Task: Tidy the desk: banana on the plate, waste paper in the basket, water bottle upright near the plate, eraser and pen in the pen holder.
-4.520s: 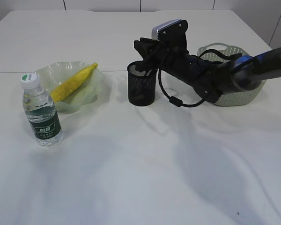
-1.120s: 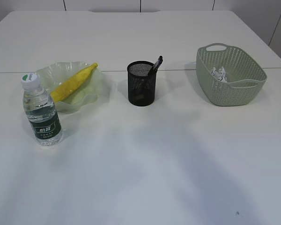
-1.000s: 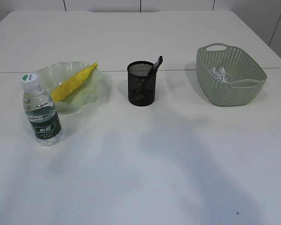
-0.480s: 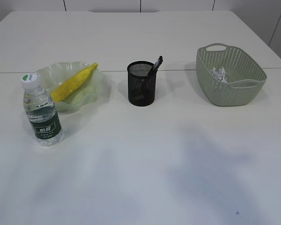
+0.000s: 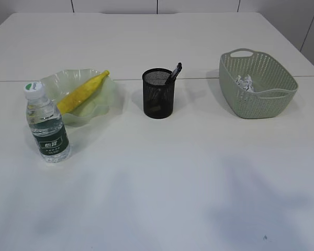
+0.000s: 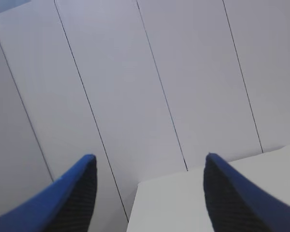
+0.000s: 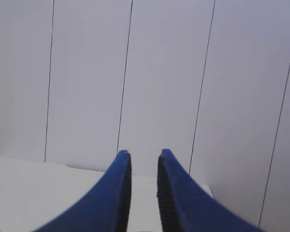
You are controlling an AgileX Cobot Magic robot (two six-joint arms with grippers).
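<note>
With the black wire-mesh pen holder (image 5: 158, 93) as reference, the clear plastic water bottle (image 5: 46, 123) with its dark green label stands upright far to its left, just in front of the translucent pale-green wavy-rimmed plate (image 5: 103, 99). The yellow banana (image 5: 82, 92) lies on that plate. A dark pen (image 5: 175, 71) leans in the holder. The sage-green perforated basket (image 5: 261, 99), right of it, contains crumpled white paper (image 5: 245, 82). My left gripper (image 6: 150, 162) is spread wide, empty. My right gripper (image 7: 144, 155) shows a narrow gap, gripping nothing.

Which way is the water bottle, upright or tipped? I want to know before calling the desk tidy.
Upright: the water bottle stands on its base on the desk, white cap on top, just in front of the plate.
</note>
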